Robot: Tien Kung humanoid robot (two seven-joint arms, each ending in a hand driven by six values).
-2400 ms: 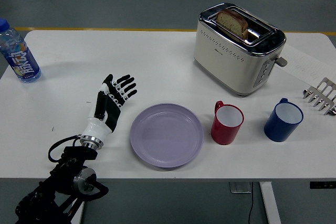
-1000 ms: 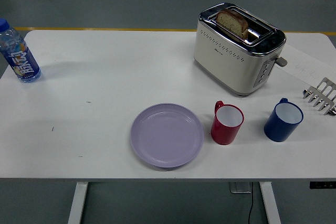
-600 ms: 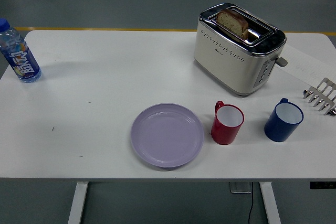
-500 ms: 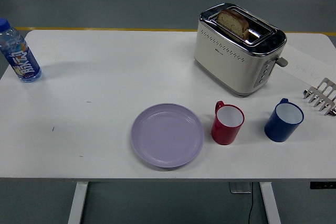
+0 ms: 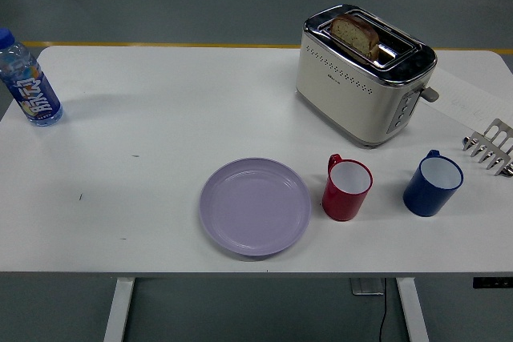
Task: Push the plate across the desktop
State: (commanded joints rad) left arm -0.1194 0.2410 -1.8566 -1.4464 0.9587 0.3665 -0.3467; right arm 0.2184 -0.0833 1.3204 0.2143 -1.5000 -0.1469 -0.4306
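A round lilac plate (image 5: pixel 255 207) lies flat on the white table (image 5: pixel 160 118), near the front edge and a little left of centre. It holds nothing. Neither of my arms nor hands shows anywhere in the head view.
A red mug (image 5: pixel 346 188) stands just right of the plate, a blue mug (image 5: pixel 432 183) further right. A cream toaster (image 5: pixel 365 74) with bread in one slot is at the back right. A metal rack (image 5: pixel 490 146) sits at the right edge, a water bottle (image 5: pixel 27 80) at the far left.
My left arm and hand, which lay left of the plate 2.4 s ago, have left the view. The plate and the other things have not moved.
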